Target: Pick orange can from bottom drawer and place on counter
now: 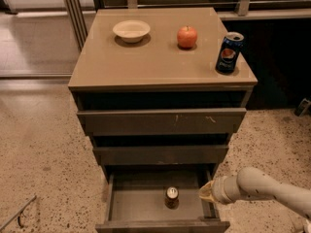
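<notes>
The orange can [171, 197] stands upright in the middle of the open bottom drawer [126, 205], its silver top facing up. The counter [146, 57] is the glossy tan top of the cabinet above. My gripper [205, 192] reaches in from the right on a white arm and sits at the drawer's right wall, a short way right of the can and apart from it.
On the counter stand a white bowl [131, 31], a red apple [187, 36] and a dark blue Pepsi can [229, 53] near the right edge. The two upper drawers [160, 123] are shut or nearly shut. Speckled floor surrounds the cabinet.
</notes>
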### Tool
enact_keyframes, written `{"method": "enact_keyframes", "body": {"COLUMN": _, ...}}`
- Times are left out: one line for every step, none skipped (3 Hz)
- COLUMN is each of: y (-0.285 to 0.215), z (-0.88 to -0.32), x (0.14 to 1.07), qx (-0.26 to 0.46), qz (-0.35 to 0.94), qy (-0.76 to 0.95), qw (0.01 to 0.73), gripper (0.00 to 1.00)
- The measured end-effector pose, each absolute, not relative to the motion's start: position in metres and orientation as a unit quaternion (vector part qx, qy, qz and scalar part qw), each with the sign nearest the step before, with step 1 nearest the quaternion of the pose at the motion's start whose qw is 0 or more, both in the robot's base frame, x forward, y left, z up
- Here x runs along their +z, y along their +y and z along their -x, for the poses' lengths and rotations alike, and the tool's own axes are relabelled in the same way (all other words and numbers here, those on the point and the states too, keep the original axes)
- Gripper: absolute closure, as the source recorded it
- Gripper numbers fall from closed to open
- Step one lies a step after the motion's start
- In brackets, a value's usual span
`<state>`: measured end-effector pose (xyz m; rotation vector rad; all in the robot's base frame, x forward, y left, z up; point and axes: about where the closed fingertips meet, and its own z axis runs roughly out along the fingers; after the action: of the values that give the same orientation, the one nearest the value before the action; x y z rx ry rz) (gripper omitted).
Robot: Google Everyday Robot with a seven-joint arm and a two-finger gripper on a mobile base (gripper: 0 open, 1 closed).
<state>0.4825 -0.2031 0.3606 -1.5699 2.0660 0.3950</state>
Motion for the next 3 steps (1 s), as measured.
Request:
{"method": "enact_keyframes", "body": {"y": -0.188, "z": -0.491, "x": 0.307, "qx": 0.171, "qz": 0.587, "qy": 0.737, "qw": 0.289, "gripper": 1.00}}
{"method": "enact_keyframes", "body": {"y": -0.188, "z": -0.491, "x": 0.306, "qx": 0.171, "qz": 0.587, "qy": 0.736, "qw": 0.289, "gripper": 1.00}}
{"method": "enact_keyframes", "body": {"y": -0.186, "z": -0.498, "x": 0.290, "qx": 0.170, "qz": 0.594, "qy": 0.723, "qw": 0.309, "gripper": 0.81}}
